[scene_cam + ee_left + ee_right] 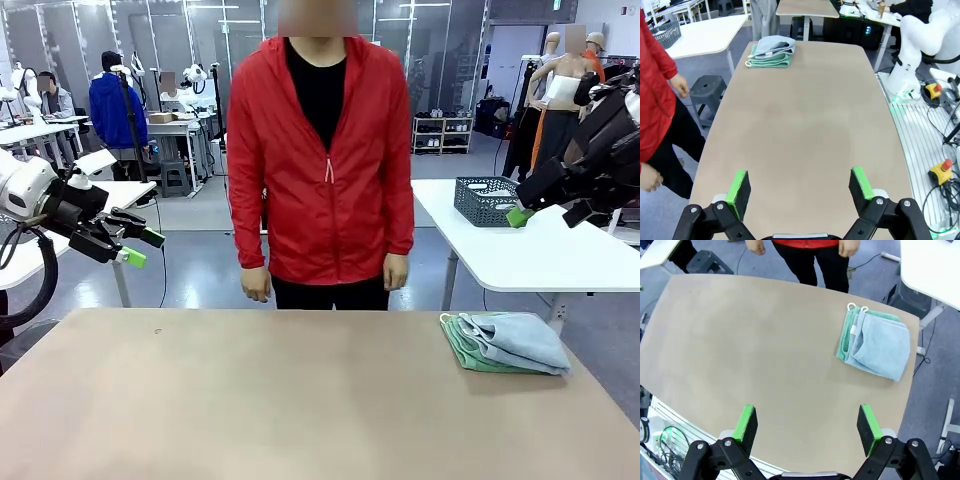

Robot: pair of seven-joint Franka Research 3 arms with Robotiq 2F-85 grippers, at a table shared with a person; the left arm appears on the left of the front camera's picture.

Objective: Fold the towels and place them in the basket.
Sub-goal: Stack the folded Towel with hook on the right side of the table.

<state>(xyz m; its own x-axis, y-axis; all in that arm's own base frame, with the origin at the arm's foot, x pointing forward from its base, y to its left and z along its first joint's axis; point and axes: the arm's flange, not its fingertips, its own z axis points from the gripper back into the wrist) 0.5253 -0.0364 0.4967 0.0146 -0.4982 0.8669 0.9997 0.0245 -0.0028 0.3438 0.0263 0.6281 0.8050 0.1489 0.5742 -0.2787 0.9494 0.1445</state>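
Two towels lie stacked at the table's far right, a grey-blue towel [520, 337] on top of a mint green towel [462, 345], both loosely folded. The same grey-blue towel [881, 345] and mint green towel [842, 342] lie ahead of the right wrist, and the pile [771, 51] lies at the far end of the table from the left wrist. A dark mesh basket [487, 200] stands on a separate white table behind. My left gripper [146, 248] hovers open off the table's left edge, empty. My right gripper [545, 208] hangs open high at the right, in front of the white table. The left gripper's [800, 187] and right gripper's [807, 426] jaws stand wide apart.
A person in a red jacket [325, 160] stands at the far edge, hands [256, 284] hanging down. The tan table [250, 400] is bare apart from the towels. A white side table [540, 255] stands to the back right, and a dark stool [707, 87] beside the table.
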